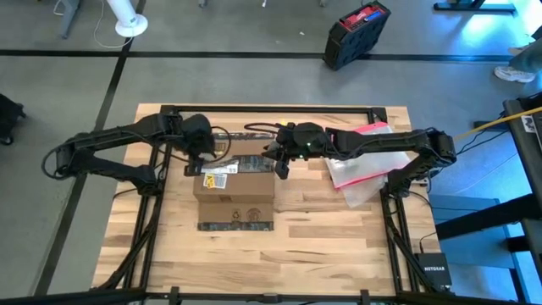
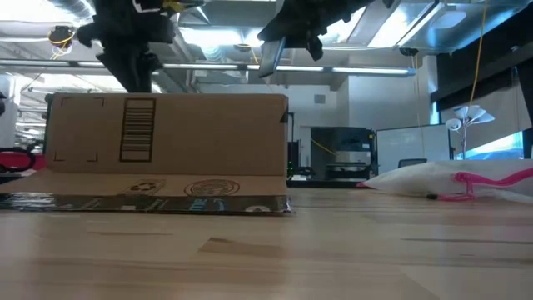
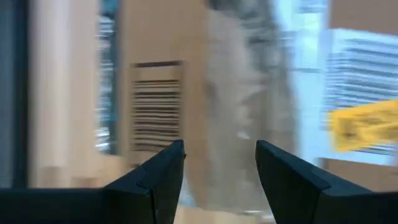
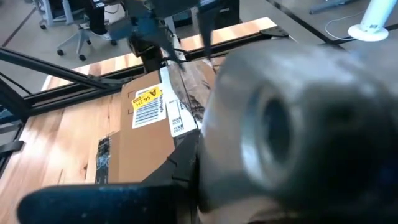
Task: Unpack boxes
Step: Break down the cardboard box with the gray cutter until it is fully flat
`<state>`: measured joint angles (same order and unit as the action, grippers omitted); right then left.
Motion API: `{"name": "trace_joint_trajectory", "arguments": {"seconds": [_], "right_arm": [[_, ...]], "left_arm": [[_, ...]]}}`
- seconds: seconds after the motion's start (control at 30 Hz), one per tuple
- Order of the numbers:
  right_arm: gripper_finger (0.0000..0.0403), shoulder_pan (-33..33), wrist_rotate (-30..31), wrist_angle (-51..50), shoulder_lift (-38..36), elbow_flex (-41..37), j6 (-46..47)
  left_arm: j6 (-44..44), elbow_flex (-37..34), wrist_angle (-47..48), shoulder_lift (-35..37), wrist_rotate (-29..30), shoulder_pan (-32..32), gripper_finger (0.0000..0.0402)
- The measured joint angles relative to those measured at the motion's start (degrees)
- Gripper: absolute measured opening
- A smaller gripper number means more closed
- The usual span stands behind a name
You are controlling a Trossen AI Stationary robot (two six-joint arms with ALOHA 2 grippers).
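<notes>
- Above the box's far left corner, the left tool was held with fingers apart.
- Above its far right corner, the right tool was held; its finger state could not be told.

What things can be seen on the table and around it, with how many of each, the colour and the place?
cardboard box: one, brown, middle of the table, with a white and yellow label on top
tape strip: one, dark printed, on the flap at the box's near side
plastic pouch: one, clear with pink-red edge, on the table right of the box
case: one, black and red, on the floor beyond the table
left gripper: one, dark, open, over the box's far left corner
right gripper: one, dark, over the box's far right corner
</notes>
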<state>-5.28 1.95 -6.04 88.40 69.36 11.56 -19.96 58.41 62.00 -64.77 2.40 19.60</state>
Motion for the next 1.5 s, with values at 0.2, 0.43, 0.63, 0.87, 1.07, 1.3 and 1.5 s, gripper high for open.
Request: {"name": "trace_joint_trajectory", "arguments": {"seconds": [0.2, 0.43, 0.63, 0.87, 1.07, 1.3, 1.5], "right_arm": [[0.0072, 0.0, -0.1, 0.2, 0.0, 0.0, -1.4], [0.0072, 0.0, -3.1, 0.5, 0.0, 0.0, -1.6], [0.0072, -0.1, -2.3, -0.2, 0.0, 0.0, -3.2], [0.0072, -2.8, -1.0, -0.5, 1.3, 0.0, -3.0], [0.0072, -3.4, -5.2, 0.3, 5.4, 0.0, -2.8], [0.0072, -3.3, -4.6, 0.3, 8.1, 0.0, -2.7], [0.0072, -3.4, -6.1, 1.2, 8.1, 0.0, -2.7]], "left_arm": [[-1.3, 0.0, -2.4, -0.9, 3.3, -2.0, 0.0192], [6.9, 0.1, -2.8, -1.1, 2.6, -8.5, 0.0192], [12.7, 0.1, -5.3, -1.1, -4.8, -14.5, 0.0192], [17.8, 0.2, -8.7, -1.1, -6.0, -17.7, 0.0192], [19.3, 0.2, -11.3, -1.0, -1.5, -17.6, 0.0192], [18.9, 0.2, -13.0, -1.8, -2.5, -16.2, 0.0192], [18.4, 0.2, -12.8, -4.9, -11.3, -13.0, 0.0192]]}}
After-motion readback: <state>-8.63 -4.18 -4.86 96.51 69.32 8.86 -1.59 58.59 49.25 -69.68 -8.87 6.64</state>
